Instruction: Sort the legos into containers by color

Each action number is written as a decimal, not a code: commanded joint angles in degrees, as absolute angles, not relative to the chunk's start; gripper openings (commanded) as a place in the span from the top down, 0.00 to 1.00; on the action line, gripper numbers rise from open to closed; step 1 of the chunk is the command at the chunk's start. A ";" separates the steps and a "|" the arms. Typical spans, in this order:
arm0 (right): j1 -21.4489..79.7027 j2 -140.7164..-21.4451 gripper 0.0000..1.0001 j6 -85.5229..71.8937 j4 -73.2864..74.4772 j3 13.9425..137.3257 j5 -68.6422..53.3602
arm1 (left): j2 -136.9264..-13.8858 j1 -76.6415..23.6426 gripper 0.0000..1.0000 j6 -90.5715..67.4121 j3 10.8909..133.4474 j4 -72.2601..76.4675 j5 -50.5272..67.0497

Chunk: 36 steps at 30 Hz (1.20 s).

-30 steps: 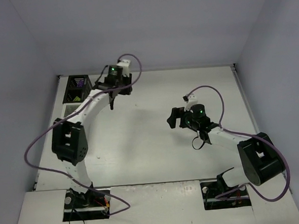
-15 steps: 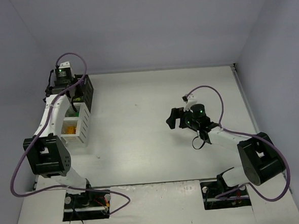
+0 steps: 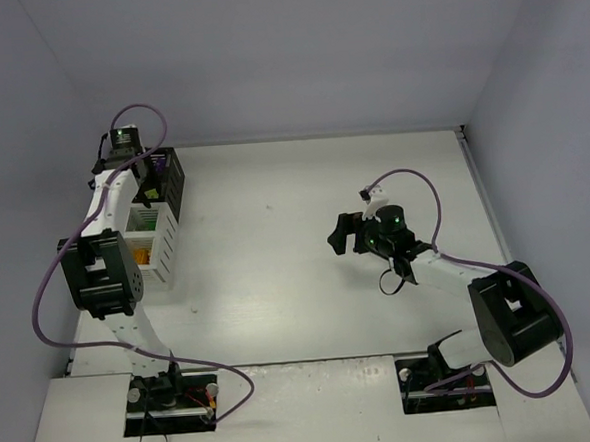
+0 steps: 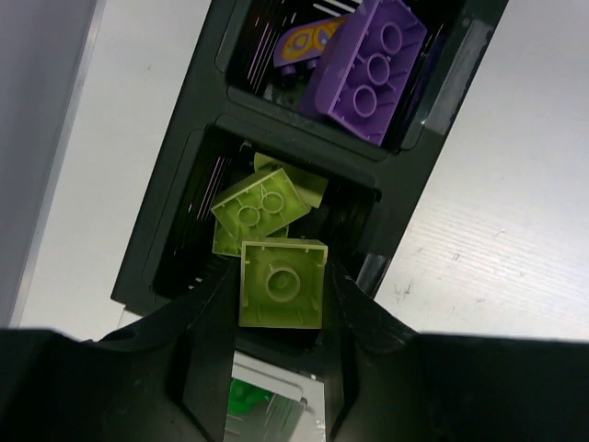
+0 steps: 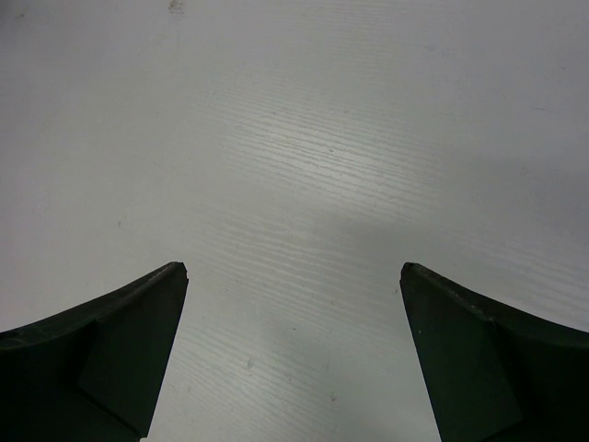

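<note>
My left gripper is shut on a light green lego, held underside up just above a black slatted compartment that has other light green legos in it. The black compartment beyond it holds purple legos. A dark green lego lies in the white container under my fingers. In the top view my left gripper is over the black container at the far left. Yellow-orange legos lie in the nearest white container. My right gripper is open and empty over bare table.
The containers stand in a row close to the left wall. The right arm stretches across the table's right half. A purple cable loops beside the left arm.
My left arm has swung from the back middle of the table to the containers at the far left, and has since drawn slightly in over the black one. The right arm has not moved.
</note>
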<state>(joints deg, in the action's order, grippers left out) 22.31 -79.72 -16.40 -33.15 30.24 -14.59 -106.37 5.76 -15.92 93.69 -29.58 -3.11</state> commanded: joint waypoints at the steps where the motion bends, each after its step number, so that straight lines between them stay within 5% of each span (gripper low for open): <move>1: 22.24 -77.78 0.03 -16.26 -35.86 33.13 -15.65 | -105.47 6.33 0.74 -16.52 98.00 -29.36 -4.39; 10: 22.24 -78.05 0.02 -16.08 -35.60 33.31 -15.91 | -105.12 6.33 0.45 -16.70 97.03 -28.56 -5.98; 14: 22.24 -77.61 0.02 -16.08 -35.51 33.22 -15.65 | -102.58 6.24 0.42 -17.75 96.86 -28.30 -5.28; 30: 22.32 -64.52 0.00 -18.37 -20.84 39.10 -3.09 | -56.99 -11.14 0.31 -19.07 72.26 -25.93 3.85; 32: 22.24 -61.36 0.00 -18.81 -16.90 40.34 -0.98 | -53.89 -13.96 0.17 -20.39 68.14 -25.49 5.70; 36: 22.24 -54.95 0.00 -16.62 -13.89 41.49 2.63 | -46.60 -21.34 0.17 -21.44 61.62 -23.82 5.89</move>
<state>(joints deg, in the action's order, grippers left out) 22.31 -59.27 -17.72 -16.34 39.00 -2.70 -47.79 -17.89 -19.81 64.84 -26.68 3.90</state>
